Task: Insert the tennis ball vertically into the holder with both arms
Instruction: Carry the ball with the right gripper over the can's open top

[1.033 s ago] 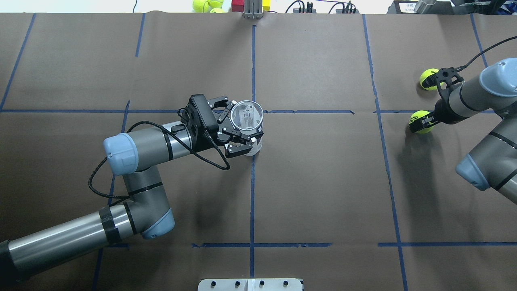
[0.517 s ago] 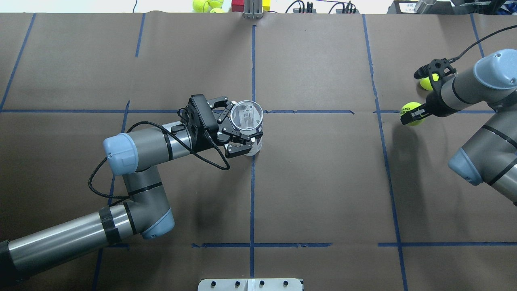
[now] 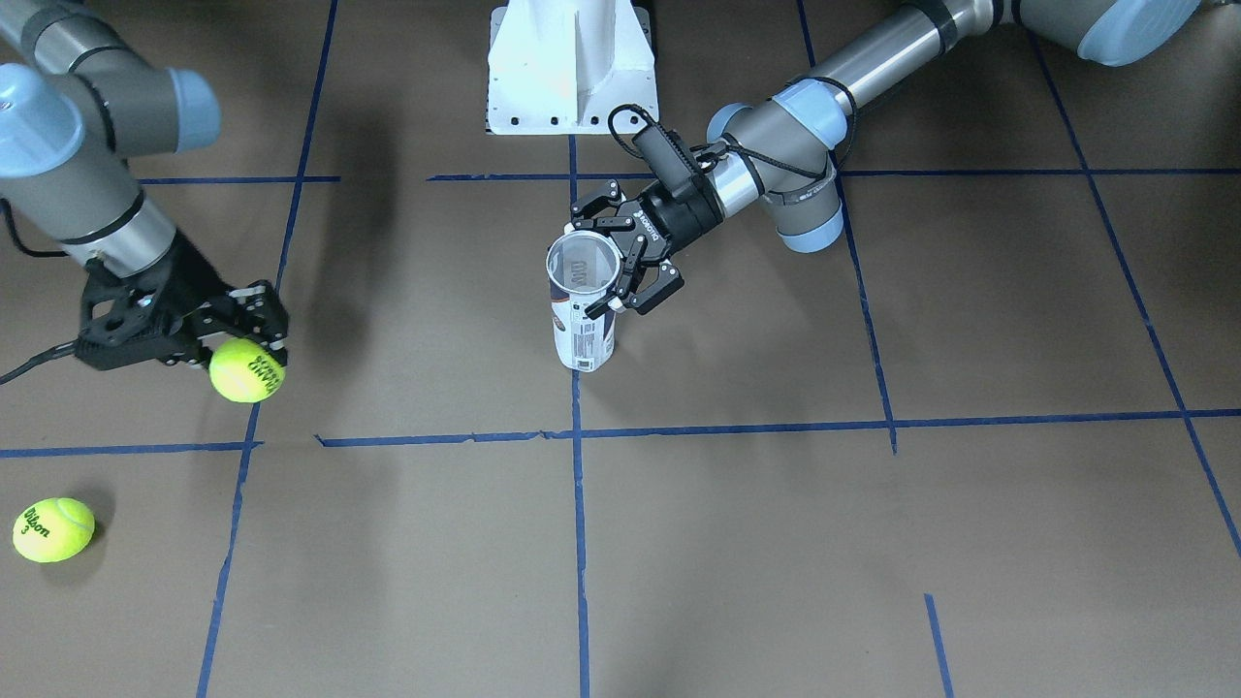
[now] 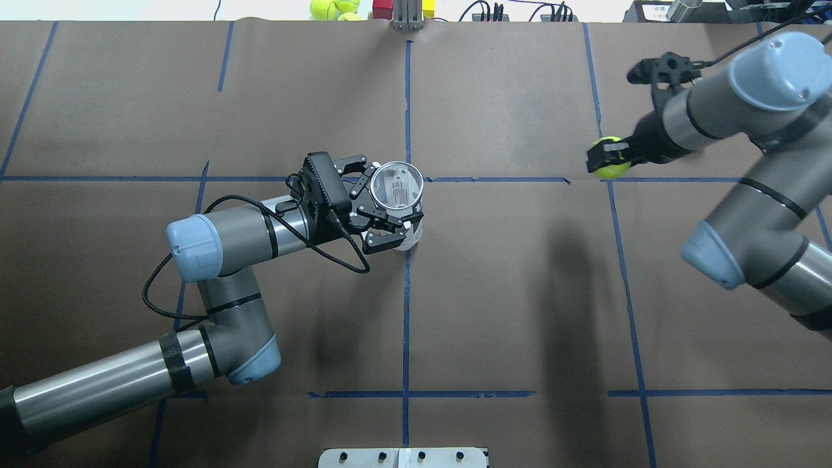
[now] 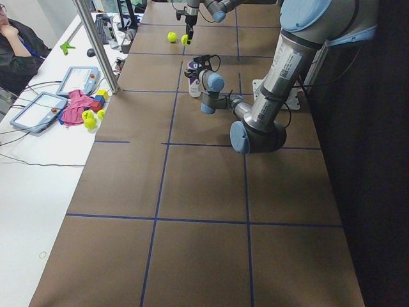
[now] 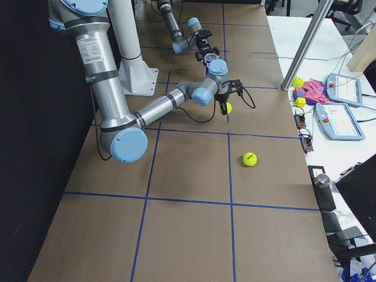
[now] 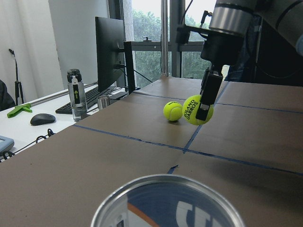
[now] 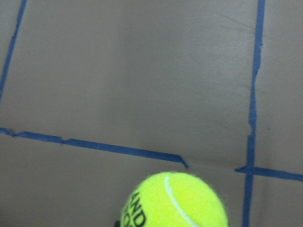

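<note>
The holder [image 4: 398,188] is a clear tube with a navy-and-white label. It stands upright at the table's middle, open end up, and also shows in the front view [image 3: 583,330]. My left gripper [image 4: 387,218] is shut around its upper part, and its rim [image 7: 165,177] fills the bottom of the left wrist view. My right gripper [image 4: 604,159] is shut on a yellow-green tennis ball [image 4: 611,169] and holds it above the table, well to the right of the holder. That ball also shows in the front view [image 3: 246,369], the left wrist view [image 7: 197,109] and the right wrist view [image 8: 175,201].
A second tennis ball [image 3: 53,529] lies on the table beyond my right gripper, hidden by the arm in the overhead view. The white pedestal base [image 3: 572,68] stands at the robot's side. More balls and blocks [image 4: 335,8] sit past the far edge.
My right gripper has lifted the tennis ball off the table and carried it left and farther out, toward the holder. The left arm and holder have not moved.
</note>
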Available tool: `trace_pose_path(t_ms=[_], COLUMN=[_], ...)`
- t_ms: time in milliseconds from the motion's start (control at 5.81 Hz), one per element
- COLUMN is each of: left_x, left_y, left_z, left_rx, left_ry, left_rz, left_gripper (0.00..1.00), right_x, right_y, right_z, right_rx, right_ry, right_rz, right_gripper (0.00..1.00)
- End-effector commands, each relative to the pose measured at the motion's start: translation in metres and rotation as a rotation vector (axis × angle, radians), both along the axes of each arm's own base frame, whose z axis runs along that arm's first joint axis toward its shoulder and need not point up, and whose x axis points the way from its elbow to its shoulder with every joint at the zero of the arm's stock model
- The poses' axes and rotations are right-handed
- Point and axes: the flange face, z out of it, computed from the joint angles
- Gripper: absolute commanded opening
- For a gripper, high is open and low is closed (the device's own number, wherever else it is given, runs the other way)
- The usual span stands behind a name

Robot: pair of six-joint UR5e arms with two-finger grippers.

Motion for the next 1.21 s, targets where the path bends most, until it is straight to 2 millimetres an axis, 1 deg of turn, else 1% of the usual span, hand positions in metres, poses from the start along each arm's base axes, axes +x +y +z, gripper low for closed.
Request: trace_pose_path(t_ms=[0, 172, 344, 517, 689, 861, 1033], left_x=[0.000, 0.003, 0.006, 0.007, 0.007, 0.007, 0.007], left_y=[0.000, 0.002, 0.006, 0.007, 0.007, 0.007, 0.007], left_z=[0.001, 0.002, 0.001, 0.001, 0.000, -0.001, -0.002], left_rx=[-0.001, -0.003, -0.001, -0.002, -0.001, -0.001, 0.000], left_ry=[-0.004, -0.007, -0.005, -0.006, -0.005, -0.003, -0.002], left_rz=[-0.001, 0.004, 0.012, 0.013, 0.013, 0.012, 0.013], left_gripper=[0.90, 0.90, 0.90, 0.90, 0.90, 0.90, 0.90], right_x=[-0.017, -0.030, -0.047, -0.067, -0.094, -0.120, -0.137], right_y=[0.031, 0.038, 0.051, 0.065, 0.075, 0.072, 0.073], right_z=[-0.128, -0.174, -0.218, -0.249, -0.271, -0.284, -0.289], right_rx=[-0.128, -0.176, -0.206, -0.227, -0.252, -0.264, -0.270], right_ry=[-0.036, -0.062, -0.081, -0.090, -0.089, -0.076, -0.062], right_rz=[0.051, 0.079, 0.115, 0.136, 0.184, 0.188, 0.176], right_gripper=[0.03, 0.04, 0.04, 0.08, 0.11, 0.12, 0.15])
